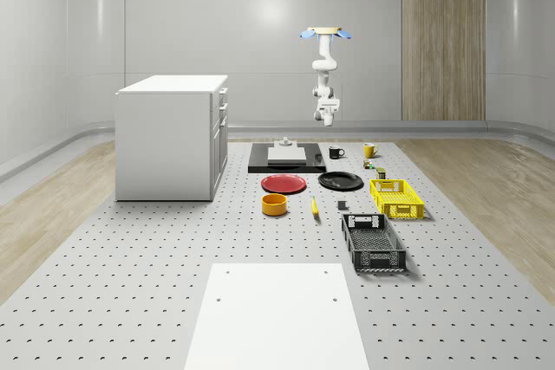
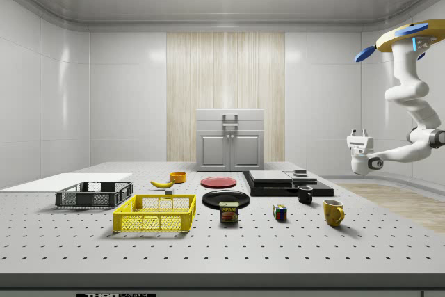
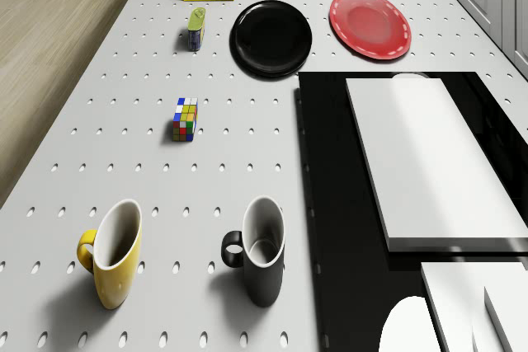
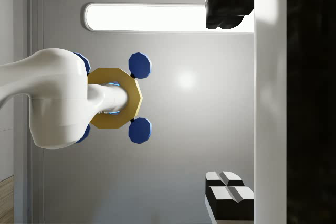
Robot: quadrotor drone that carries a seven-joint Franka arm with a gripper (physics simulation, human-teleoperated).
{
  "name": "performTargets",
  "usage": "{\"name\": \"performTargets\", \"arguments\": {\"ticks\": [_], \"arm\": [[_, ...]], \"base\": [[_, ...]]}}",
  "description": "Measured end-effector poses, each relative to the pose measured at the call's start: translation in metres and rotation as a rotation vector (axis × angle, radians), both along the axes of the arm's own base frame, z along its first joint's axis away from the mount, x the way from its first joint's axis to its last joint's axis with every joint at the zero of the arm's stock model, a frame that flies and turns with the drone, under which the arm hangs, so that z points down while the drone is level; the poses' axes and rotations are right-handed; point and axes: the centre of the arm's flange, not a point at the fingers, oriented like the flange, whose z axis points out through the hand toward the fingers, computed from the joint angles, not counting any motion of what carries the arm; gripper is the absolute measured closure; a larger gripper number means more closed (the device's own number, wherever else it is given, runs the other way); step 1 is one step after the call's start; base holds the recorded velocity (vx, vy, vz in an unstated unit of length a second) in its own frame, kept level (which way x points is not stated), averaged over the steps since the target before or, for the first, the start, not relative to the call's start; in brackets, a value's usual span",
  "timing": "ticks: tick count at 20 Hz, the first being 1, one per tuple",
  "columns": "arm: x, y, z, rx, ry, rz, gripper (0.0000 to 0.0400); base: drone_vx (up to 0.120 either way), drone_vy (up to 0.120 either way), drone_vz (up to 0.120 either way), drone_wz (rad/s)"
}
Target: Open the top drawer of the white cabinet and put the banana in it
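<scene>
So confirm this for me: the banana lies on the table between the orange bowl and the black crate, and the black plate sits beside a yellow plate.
Not quite: the plate beside the black plate is red, as the whole-scene view shows. The banana does lie between the orange bowl and the black crate.

Two mugs: yellow, black. Two plates: red, black. Two baskets: yellow, black. One banana, one bowl, two cubes, one can, one cabinet.
</scene>
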Motion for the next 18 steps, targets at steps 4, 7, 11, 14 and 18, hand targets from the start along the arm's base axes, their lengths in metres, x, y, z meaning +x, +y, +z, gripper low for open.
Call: {"name": "performTargets", "arguments": {"ticks": [4, 7, 11, 14, 18], "arm": [[0.000, 0.000, 0.000, 0.000, -0.003, 0.000, 0.0000], [0.000, 0.000, 0.000, -0.001, -0.005, 0.000, 0.0000], [-0.001, 0.000, 0.000, -0.002, -0.008, 0.000, 0.0000], [-0.001, -0.024, -0.003, 0.254, -0.005, 0.000, 0.0000], [0.001, -0.074, -0.034, 0.844, 0.006, 0.010, 0.0000]], "base": [[0.000, 0.000, 0.000, 0.000], [0.000, 0.000, 0.000, 0.000], [0.000, 0.000, 0.000, 0.000], [0.013, -0.013, 0.000, 0.000], [0.120, -0.120, 0.070, 0.000]]}}
